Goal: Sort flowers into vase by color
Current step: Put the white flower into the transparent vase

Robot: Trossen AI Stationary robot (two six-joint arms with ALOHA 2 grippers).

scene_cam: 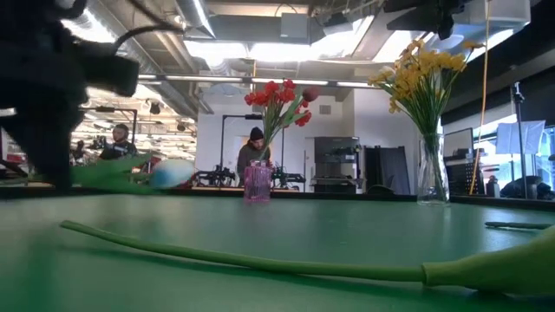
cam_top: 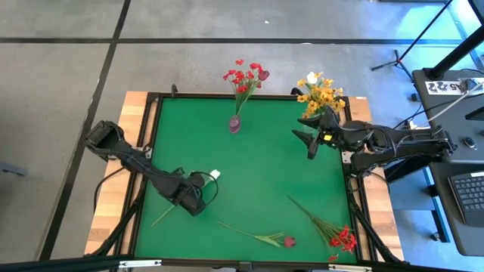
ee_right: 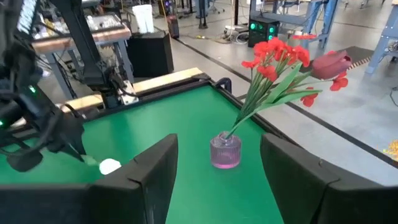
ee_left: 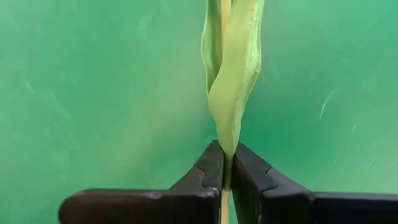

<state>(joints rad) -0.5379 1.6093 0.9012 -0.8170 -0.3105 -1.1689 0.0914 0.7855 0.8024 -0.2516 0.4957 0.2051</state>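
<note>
A white-bud flower lies slanting at the table's left, and its green stem runs under my left gripper, which is shut on it. My right gripper hovers open and raised at the right, beside the clear vase of yellow flowers. Through its fingers the right wrist view shows the pink vase with red flowers. A dark red bud flower and a red cluster flower lie flat on the mat near the front edge. My left gripper pinches the white-bud flower's stem between its two fingers, where a long green leaf wraps it. The fingers come steeply from above and lie across the stem. In the low view the bud shows a little above the mat.
The green mat sits in a black frame on a wooden table. The pink vase stands at the far middle and the clear vase at the far right. People show in the room beyond the table.
</note>
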